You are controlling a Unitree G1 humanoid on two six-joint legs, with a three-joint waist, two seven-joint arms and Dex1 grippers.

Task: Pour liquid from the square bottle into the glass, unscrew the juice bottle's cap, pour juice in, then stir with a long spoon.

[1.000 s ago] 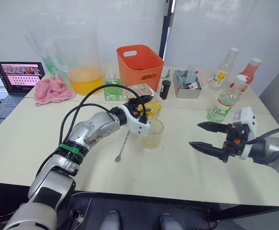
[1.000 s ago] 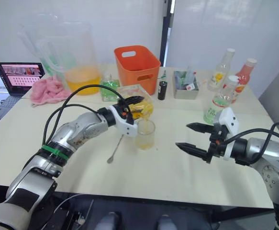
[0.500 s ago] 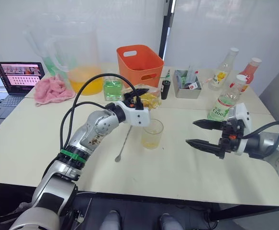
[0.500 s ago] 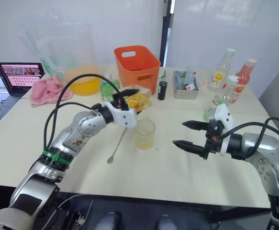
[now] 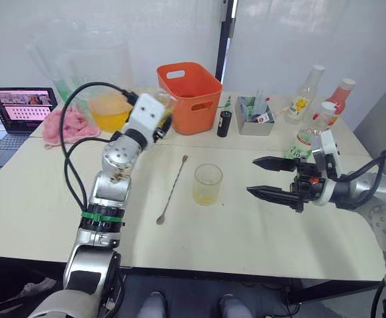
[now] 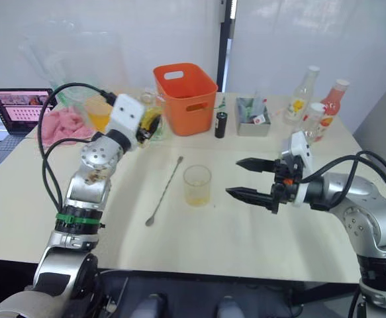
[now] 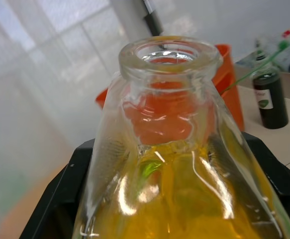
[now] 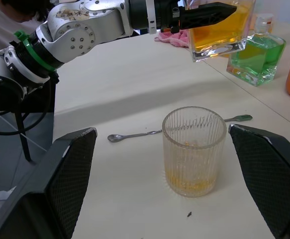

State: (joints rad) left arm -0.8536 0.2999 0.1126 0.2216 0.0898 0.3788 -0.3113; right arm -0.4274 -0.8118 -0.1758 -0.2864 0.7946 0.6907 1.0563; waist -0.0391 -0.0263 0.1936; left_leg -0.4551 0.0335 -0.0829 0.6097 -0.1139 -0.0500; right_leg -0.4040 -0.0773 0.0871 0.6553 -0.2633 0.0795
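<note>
While the near half of the table [image 5: 259,245] lies bare out to its front edge, the long spoon [image 5: 171,190] rests flat just left of centre, bowl toward the near side and handle angling away to the far right. Just right of it stands the glass [image 5: 207,183], upright with a shallow layer of yellow liquid in the bottom, apart from the spoon. Further right, the right gripper [image 5: 257,176] hovers above the tabletop with its two black fingers spread wide, tips aimed at the glass across an open gap. Behind it stands the juice bottle [image 5: 305,138], cap [image 5: 328,106] on. Farther back on the left, the left gripper [image 6: 149,124] is clamped round the square bottle [image 8: 218,27], lifted off the table, neck open, just left of the orange bin [image 5: 189,97].
</note>
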